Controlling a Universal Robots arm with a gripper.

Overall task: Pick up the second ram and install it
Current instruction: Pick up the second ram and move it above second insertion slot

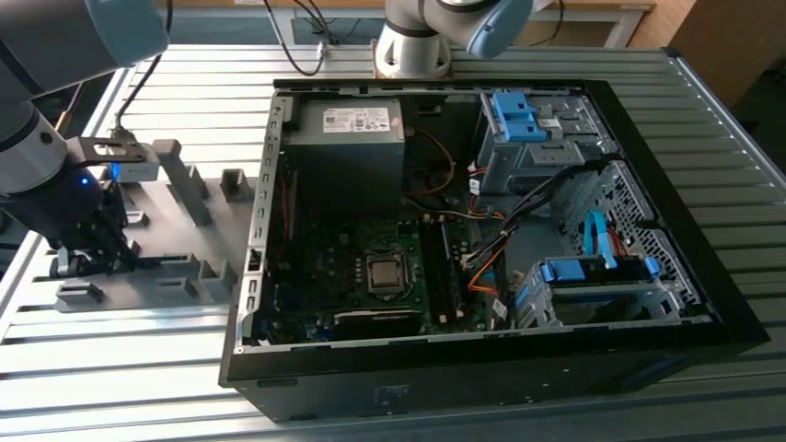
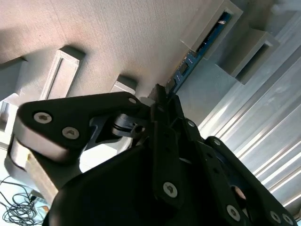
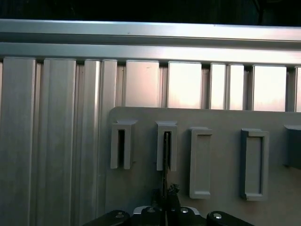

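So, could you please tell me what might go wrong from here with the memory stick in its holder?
1. The pincer is closing on just one end of the second ram, whose other end sits in the grey holder slot; an off-axis pull might jam or bend it.
2. The grip area is a thin edge, so the strip may slip or pivot.

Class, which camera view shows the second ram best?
The second wrist view: the second ram shows its board face, running from the gripper into a grey holder block. The first wrist view shows it edge-on, a thin dark line. In the exterior view that spot is in sight, just right of the gripper.
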